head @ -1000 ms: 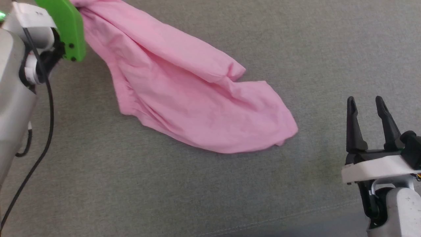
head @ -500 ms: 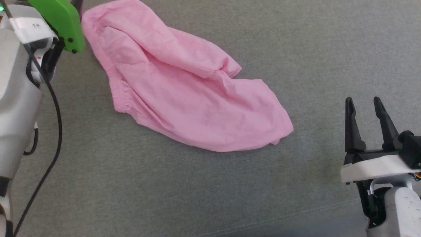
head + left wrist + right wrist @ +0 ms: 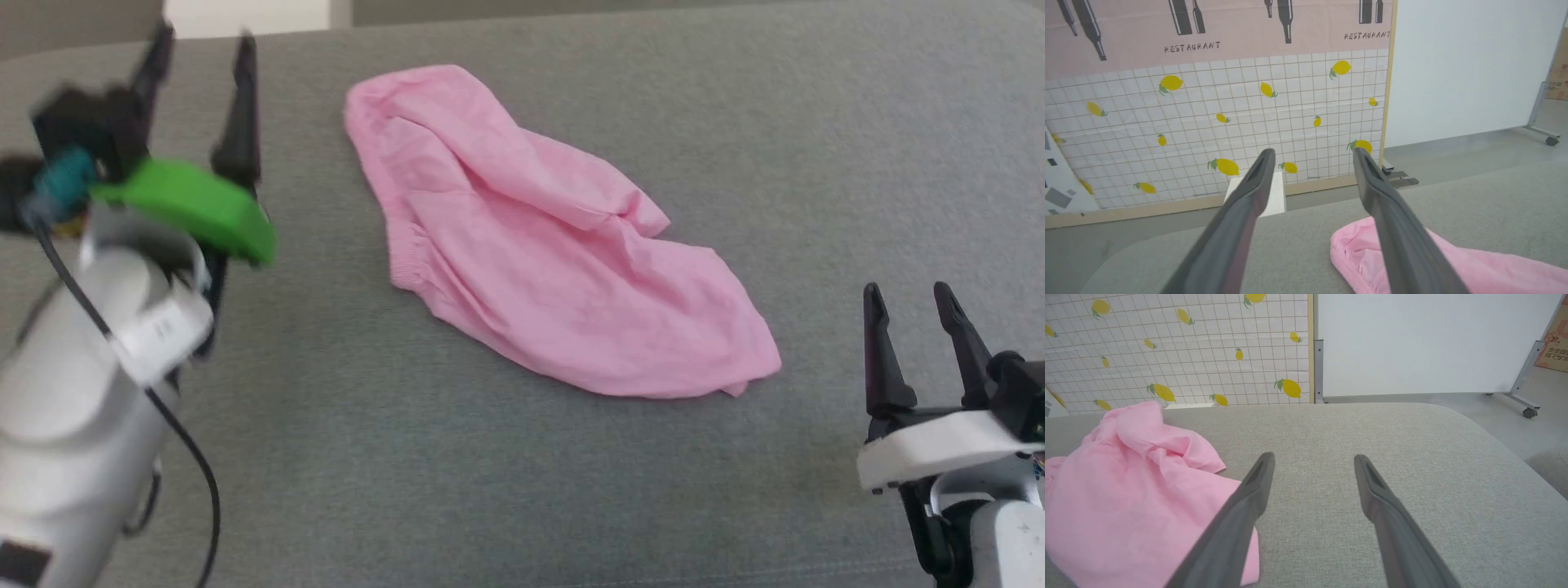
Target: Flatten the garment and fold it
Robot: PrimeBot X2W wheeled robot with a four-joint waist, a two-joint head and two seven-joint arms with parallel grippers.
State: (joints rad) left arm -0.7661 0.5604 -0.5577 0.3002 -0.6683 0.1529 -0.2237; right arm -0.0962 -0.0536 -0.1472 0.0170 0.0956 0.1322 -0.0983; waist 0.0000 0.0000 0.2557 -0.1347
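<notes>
Left hand (image 3: 204, 37) now off garment (image 3: 555, 261)

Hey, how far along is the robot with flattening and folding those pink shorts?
Early on. Done: the garment lies on the grey padded surface, its waistband toward the left gripper. In hand: nothing; the left gripper and right gripper are both open, apart from the cloth. Left: the fabric is bunched and wrinkled, one layer flopped over another, so flattening and every fold remain.

Head cam looks down; wrist cams low, share garment (image 3: 563, 269).
</notes>
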